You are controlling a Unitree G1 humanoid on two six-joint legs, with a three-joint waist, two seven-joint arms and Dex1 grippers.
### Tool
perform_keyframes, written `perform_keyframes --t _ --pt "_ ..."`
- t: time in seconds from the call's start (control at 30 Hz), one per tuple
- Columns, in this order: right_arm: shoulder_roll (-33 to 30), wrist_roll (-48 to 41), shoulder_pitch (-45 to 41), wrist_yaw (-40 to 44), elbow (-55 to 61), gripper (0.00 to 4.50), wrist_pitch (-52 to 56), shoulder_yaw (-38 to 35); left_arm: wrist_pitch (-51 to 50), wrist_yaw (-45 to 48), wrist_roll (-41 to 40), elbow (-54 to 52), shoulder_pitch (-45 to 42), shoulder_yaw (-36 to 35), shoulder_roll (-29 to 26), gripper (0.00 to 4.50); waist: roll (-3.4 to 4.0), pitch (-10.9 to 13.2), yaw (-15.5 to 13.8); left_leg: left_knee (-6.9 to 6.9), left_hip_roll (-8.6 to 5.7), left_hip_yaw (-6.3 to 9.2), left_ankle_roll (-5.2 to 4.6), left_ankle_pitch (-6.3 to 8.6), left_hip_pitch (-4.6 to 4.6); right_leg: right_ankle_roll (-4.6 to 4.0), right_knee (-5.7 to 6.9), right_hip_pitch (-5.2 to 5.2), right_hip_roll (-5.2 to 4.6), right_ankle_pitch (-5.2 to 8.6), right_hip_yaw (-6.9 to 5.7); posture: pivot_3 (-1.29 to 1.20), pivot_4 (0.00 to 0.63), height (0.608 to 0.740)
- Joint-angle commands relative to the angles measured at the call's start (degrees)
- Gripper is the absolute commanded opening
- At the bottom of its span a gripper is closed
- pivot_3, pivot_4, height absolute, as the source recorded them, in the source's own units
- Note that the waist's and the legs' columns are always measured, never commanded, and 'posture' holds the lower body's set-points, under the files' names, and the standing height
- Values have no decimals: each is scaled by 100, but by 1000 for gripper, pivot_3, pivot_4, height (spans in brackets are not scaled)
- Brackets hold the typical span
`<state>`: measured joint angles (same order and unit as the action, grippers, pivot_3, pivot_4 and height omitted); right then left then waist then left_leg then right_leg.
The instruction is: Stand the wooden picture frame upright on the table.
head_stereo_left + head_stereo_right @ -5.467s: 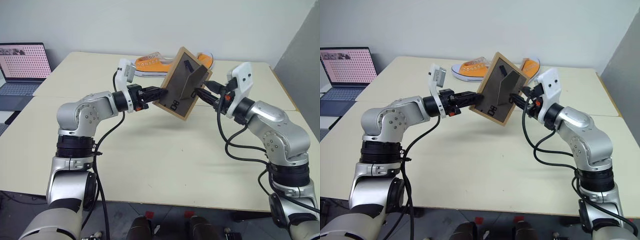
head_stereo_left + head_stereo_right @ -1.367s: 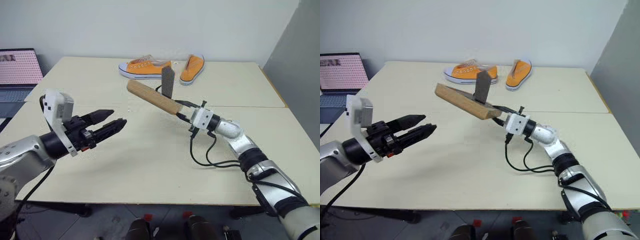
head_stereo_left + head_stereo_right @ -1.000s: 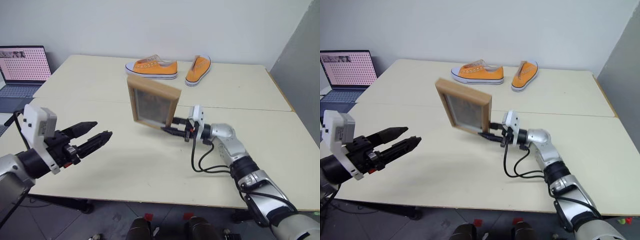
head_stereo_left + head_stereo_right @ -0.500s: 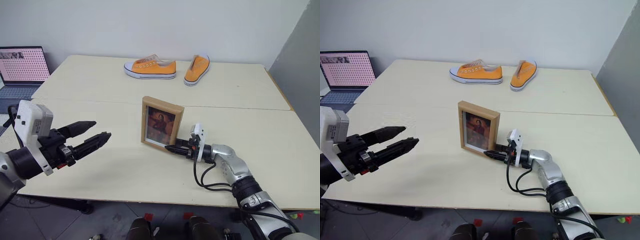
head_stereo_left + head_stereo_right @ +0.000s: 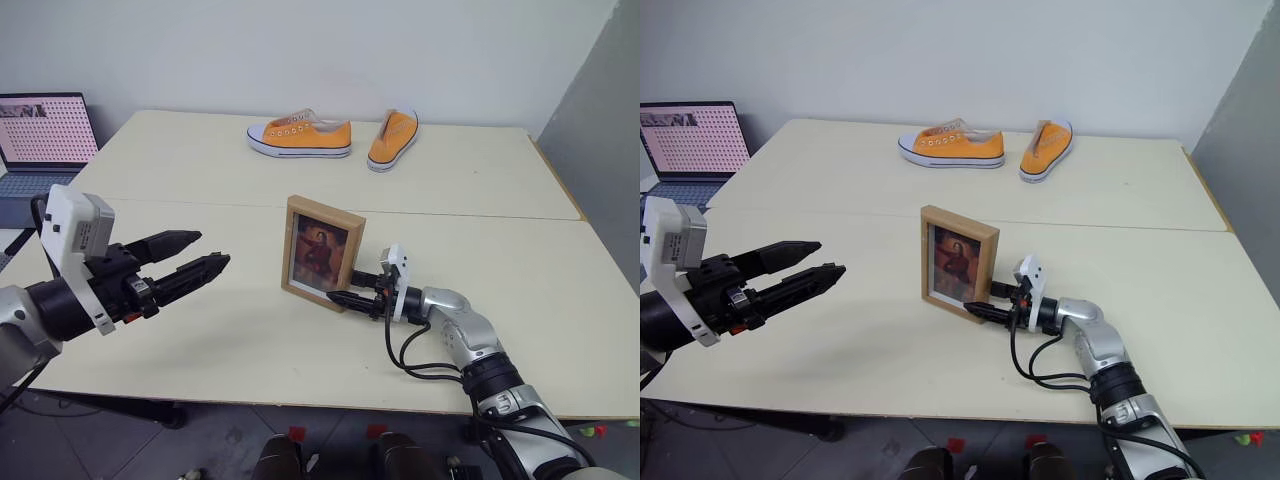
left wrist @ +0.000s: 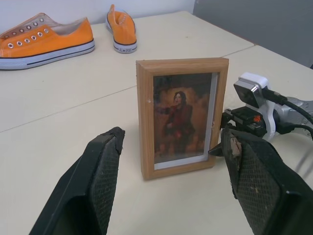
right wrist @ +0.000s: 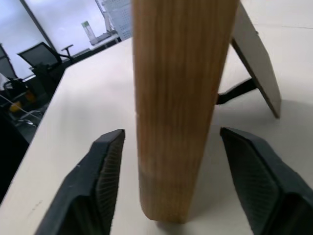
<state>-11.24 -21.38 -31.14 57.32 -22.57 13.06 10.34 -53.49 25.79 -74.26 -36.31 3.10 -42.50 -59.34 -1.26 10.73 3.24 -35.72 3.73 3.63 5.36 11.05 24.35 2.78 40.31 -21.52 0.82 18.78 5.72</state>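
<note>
Light-wood rectangular picture frame [image 5: 323,254] with a dark reddish portrait stands upright on the large pale cream table [image 5: 250,330], just on the near side of the seam between its two slabs, photo facing the robot. In the right wrist view its fold-out stand [image 7: 254,63] props it from behind. Right gripper [image 5: 345,296] lies low at the frame's lower right corner, black fingers spread to either side of the wooden edge, not clamping it. Left gripper [image 5: 195,257] hovers well apart, to the frame's left, fingers parted, empty. Two orange canvas sneakers [image 5: 300,135] sit on the far slab. An open laptop [image 5: 45,135] is beyond the table's left edge.
</note>
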Motion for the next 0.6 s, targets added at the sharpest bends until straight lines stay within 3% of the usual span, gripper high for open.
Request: perform_keyframes --t 0.03,0.33,0.6 --pt "-31 103 -57 -30 307 3439 -132 -81 100 -49 -119 -101 -106 174 61 3389 0 0 0 0 0 0 0 0 0 0 0 0 0 0 0 0 150 740" --pt "-1233 1068 374 -232 1391 3439 -681 -76 430 222 318 -90 -368 951 365 3389 3 2 -42 1 -1 -1 0 0 1 0 -11 4 -1 0 1 0 150 740" --pt "-2205 355 1093 -395 3628 3439 665 -773 676 541 782 351 -902 1540 559 3389 8 5 -42 3 0 -2 0 0 2 1 -25 9 -1 0 4 0 150 740"
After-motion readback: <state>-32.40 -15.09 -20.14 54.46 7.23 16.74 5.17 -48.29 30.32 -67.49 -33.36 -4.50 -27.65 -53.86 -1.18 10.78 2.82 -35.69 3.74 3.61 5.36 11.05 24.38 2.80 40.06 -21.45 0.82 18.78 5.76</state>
